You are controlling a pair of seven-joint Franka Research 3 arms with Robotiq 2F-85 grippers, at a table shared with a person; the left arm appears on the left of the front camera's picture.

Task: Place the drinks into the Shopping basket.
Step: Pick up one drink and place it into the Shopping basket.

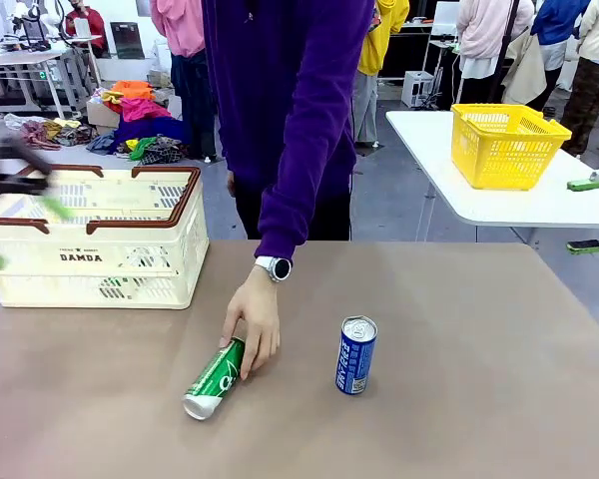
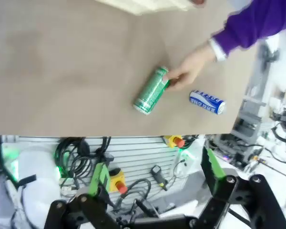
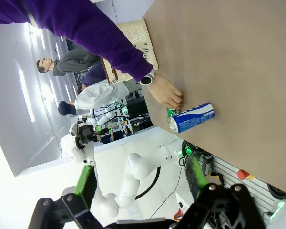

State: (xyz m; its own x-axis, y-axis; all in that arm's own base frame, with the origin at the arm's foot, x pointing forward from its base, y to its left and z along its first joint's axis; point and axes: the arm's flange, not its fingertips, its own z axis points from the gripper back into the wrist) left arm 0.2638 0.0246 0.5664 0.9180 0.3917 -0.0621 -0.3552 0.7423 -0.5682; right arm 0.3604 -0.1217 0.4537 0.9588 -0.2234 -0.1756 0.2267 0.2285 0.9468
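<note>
The left gripper (image 2: 155, 171) and right gripper (image 3: 140, 179) hang with fingers spread, empty. Near the table's front edge, 1 green can (image 1: 216, 379) lies under a person's hand (image 1: 255, 319); 1 blue can (image 1: 356, 354) stands beside it. The Shopping basket (image 1: 90, 261) sits at the far left corner.

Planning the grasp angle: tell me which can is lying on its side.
The green can, the one the person's hand touches. It lies flat, while the blue can stands upright.

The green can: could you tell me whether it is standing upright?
No, the green can lies on its side on the table, with the person's hand touching it.
</note>
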